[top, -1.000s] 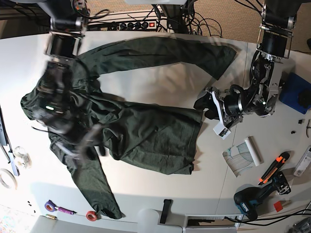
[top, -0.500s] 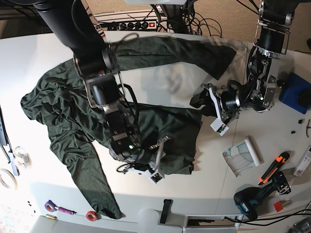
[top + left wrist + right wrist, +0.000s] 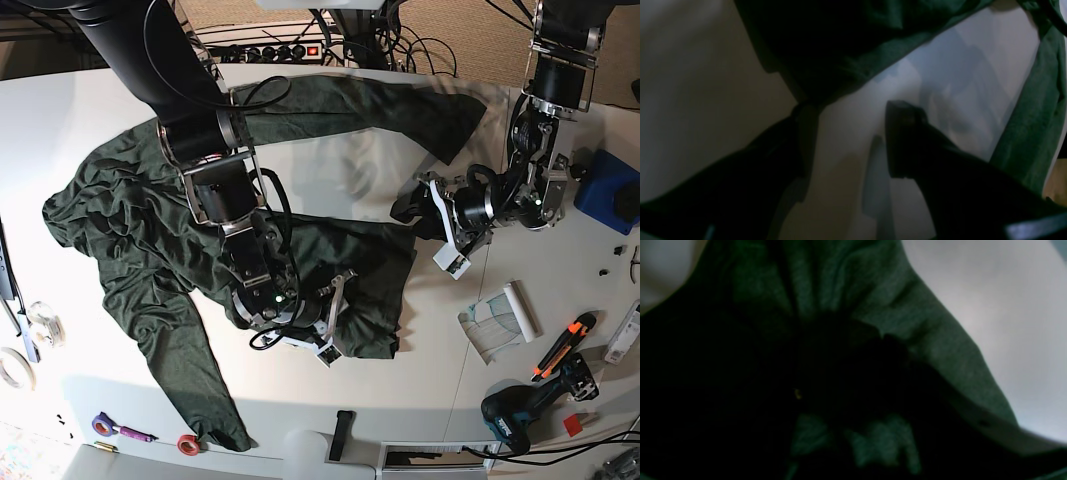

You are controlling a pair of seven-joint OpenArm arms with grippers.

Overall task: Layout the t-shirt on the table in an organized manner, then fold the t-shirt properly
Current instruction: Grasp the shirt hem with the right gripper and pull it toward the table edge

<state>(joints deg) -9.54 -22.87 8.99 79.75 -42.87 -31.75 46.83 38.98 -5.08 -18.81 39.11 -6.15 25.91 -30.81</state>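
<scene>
Base view: the right gripper point(image 3: 328, 318) has crossed from the left-edge side of the tabletop point(image 3: 330, 170), where it was a second ago, and now presses low on the hem of the dark green long-sleeved shirt point(image 3: 130, 230), toward the near edge; over the last half second it has only shifted slightly. The shirt lies crumpled from the left edge to the centre, with one sleeve stretched along the far edge and the other trailing toward the near-left corner. The right wrist view shows pleats converging under the camera, but the fingers are lost in shadow, so a grip cannot be confirmed. The left gripper point(image 3: 425, 212) holds its earlier position just beside the right hem corner, jaws apart over bare tabletop and holding nothing. Judgement: both arms are now positioned at the hem, so the layout phase is under way; folding has not begun.
</scene>
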